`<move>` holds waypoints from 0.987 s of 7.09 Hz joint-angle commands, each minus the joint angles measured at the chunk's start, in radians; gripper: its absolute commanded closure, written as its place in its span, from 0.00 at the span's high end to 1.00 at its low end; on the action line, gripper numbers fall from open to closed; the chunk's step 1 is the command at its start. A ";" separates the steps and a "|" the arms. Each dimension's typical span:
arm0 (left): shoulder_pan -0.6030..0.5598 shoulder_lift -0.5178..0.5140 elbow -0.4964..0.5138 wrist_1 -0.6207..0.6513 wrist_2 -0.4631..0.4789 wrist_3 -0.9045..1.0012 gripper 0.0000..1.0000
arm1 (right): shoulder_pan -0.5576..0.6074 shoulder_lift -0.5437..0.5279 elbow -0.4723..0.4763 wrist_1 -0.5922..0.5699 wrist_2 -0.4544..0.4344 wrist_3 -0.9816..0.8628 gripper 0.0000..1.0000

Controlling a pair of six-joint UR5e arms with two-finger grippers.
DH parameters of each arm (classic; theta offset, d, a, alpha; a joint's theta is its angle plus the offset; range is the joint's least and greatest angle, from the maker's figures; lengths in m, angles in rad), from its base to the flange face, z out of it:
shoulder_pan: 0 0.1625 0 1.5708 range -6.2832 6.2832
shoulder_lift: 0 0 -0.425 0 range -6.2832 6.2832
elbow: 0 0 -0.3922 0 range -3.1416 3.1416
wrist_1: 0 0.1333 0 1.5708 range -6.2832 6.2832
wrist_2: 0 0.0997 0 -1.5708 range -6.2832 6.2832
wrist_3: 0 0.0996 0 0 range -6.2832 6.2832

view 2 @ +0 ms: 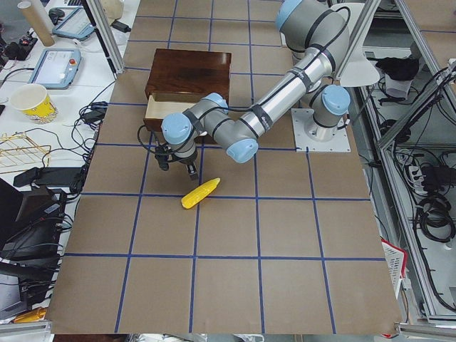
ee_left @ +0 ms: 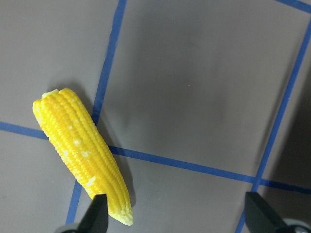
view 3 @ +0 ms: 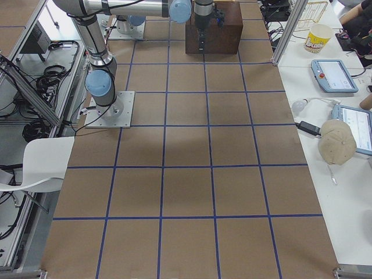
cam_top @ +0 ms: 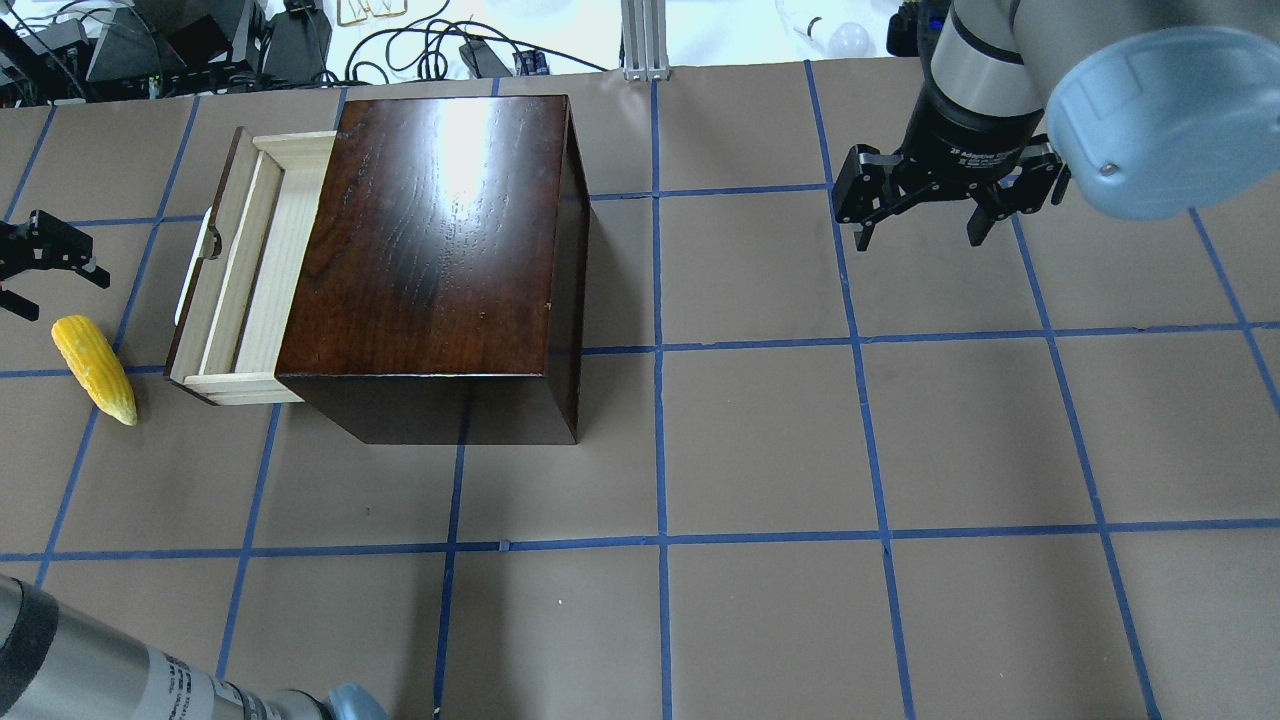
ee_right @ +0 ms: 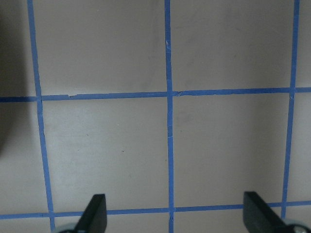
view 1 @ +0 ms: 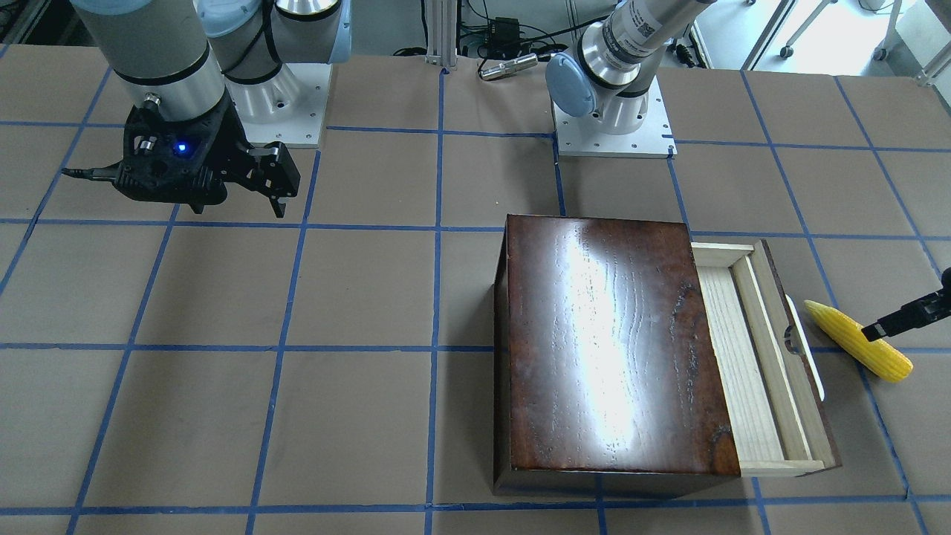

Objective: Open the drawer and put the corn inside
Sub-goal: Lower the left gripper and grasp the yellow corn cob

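Note:
The drawer (view 1: 750,357) of pale wood stands pulled out of the glossy dark-brown box (view 1: 609,342), with its white loop handle (view 1: 806,345) on the front panel. The drawer is empty. The yellow corn (view 1: 858,340) lies flat on the table just beyond the drawer front; it also shows in the overhead view (cam_top: 93,368). My left gripper (cam_top: 65,298) is open and empty beside the corn. In the left wrist view one fingertip (ee_left: 97,213) stands next to the pointed end of the corn (ee_left: 80,153). My right gripper (cam_top: 918,240) is open and empty, far from the box.
The table is brown paper with a blue tape grid. The arm bases (view 1: 613,126) stand at the robot's edge. Cables and gear (cam_top: 150,45) lie past the far edge behind the box.

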 commanded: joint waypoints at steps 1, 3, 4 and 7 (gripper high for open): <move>0.053 -0.032 -0.003 0.006 0.004 -0.049 1.00 | 0.000 0.000 0.000 0.000 0.000 0.000 1.00; 0.054 -0.066 -0.012 0.079 0.113 -0.110 1.00 | 0.000 0.000 0.000 0.000 0.000 0.000 1.00; 0.054 -0.078 -0.017 0.082 0.114 -0.182 1.00 | 0.000 0.000 0.000 0.000 0.000 0.000 1.00; 0.051 -0.117 -0.016 0.085 0.105 -0.238 1.00 | 0.000 0.000 0.000 -0.001 0.000 0.000 1.00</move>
